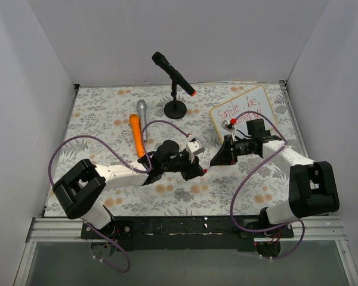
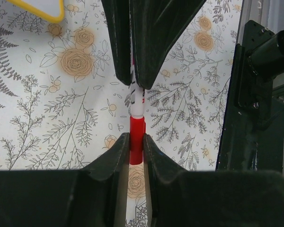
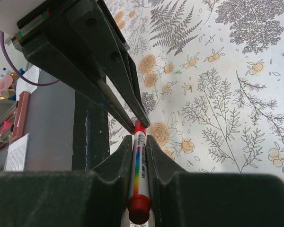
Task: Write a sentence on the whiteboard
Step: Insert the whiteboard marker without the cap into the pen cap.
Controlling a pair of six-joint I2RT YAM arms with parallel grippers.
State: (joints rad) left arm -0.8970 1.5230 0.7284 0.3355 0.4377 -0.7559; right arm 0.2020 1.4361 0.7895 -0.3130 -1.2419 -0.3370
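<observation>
Left gripper point(image 1: 200, 170) point(image 2: 136, 144): fingers drawn nearly together, clamped on the red cap end of a marker point(image 2: 137, 111) point(image 3: 140, 165). Right gripper point(image 1: 219, 158) point(image 3: 139, 144): fingers likewise pinched tight, around the same marker's white barrel with its rainbow label. Marker spanning the short gap between the two sets of fingertips.

Beneath: a floral cloth point(image 1: 107, 101), orange blooms and grey ferns, spread over the table. From left to right across it: an orange stick point(image 1: 136, 136) and a silver microphone point(image 1: 142, 113) lying side by side. Next, a black microphone point(image 1: 173, 74) with an orange tip, tilted on a round-based stand point(image 1: 175, 109). Then the whiteboard point(image 1: 253, 101) point(image 2: 40, 4) at the far right, yellow-rimmed, set at a slant, apart from the marker. On it the sentence point(image 1: 230, 111) in red, two lines, the lower one partly hidden behind the right wrist. Plain white walls point(image 1: 167, 36) on three sides.

Left arm: stretched low from its base at the near left, reaching rightward to the middle. Right arm: folded at the elbow, forearm pointing left, wrist in front of the board. Fingertips of both nose to nose near the table's centre. Purple cables point(image 1: 77, 138) looping off each arm.
</observation>
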